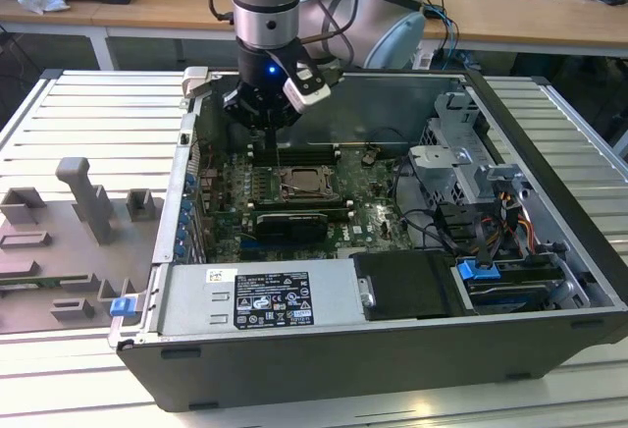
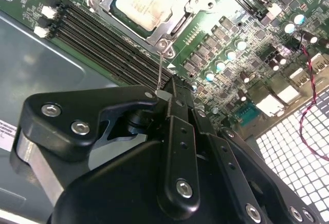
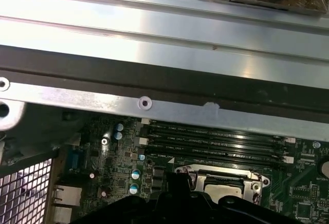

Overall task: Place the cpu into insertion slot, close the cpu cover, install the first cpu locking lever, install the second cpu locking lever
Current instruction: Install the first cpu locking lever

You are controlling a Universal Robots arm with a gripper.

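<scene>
The cpu [image 2: 140, 2] lies flat in the insertion slot [image 1: 306, 187] on the green board, its pale face showing through the window of the cpu cover [image 2: 174, 22], which is down over it. A thin metal locking lever [image 2: 161, 70] rises from the socket's corner screw to my gripper [image 2: 165, 94], whose fingers are closed on its upper end. In the exterior view my gripper [image 1: 274, 130] hangs just behind the socket, with the lever [image 1: 278, 153] running down toward it. The first wrist view has the cpu [image 3: 224, 186] just beyond my black gripper body.
Long black memory slots [image 2: 103, 36] run beside the socket, toward the case wall [image 3: 154, 44]. A black card [image 1: 290, 222], the power supply [image 1: 257, 298], a drive cage [image 1: 461, 163] and loose cables [image 1: 491, 237] crowd the case. A grey fixture [image 1: 83, 202] stands outside it.
</scene>
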